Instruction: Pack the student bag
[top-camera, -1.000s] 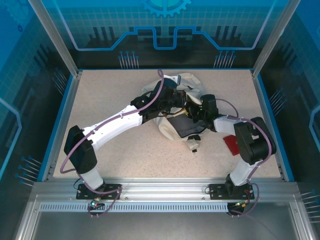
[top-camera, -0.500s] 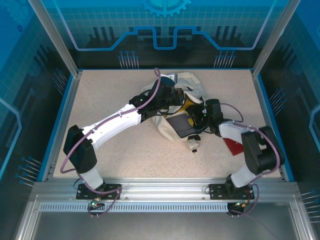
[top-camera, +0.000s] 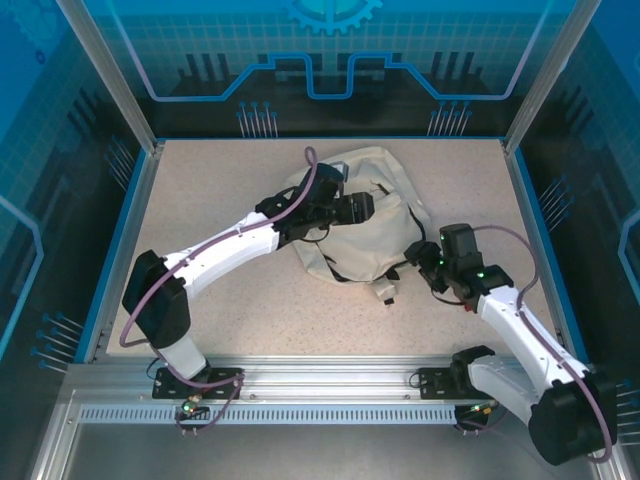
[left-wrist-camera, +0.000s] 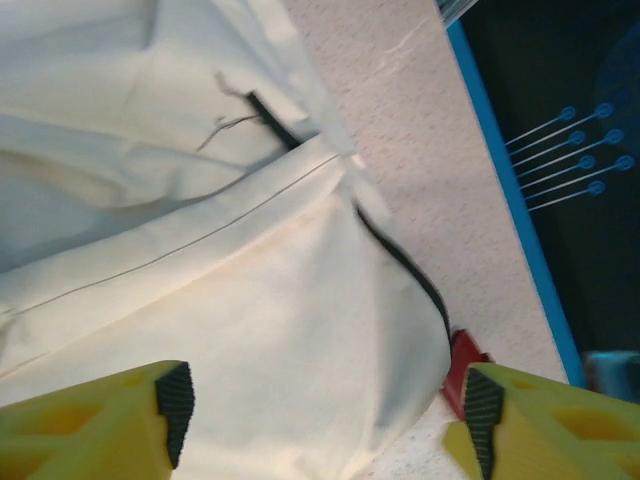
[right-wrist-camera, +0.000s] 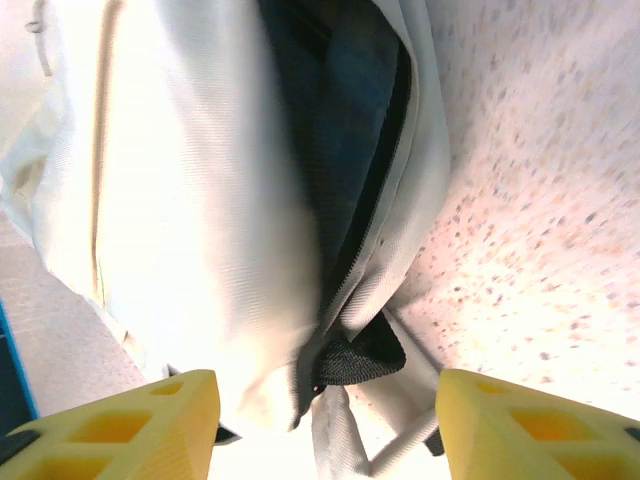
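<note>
We find the student bag (top-camera: 375, 240) mid-frame on the counter (top-camera: 220, 180); left gripper (left-wrist-camera: 330, 405) and right gripper (right-wrist-camera: 327, 400) jaws wide, holding nothing.

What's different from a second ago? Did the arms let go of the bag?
Yes, it seems so. Both grippers have opened. The left gripper is above the student bag, and the right gripper has drawn back out of it toward the near right. The bag's mouth, which was held open with a dark flat item showing, has slumped shut. The bag itself lies on the same spot of the table.
</note>
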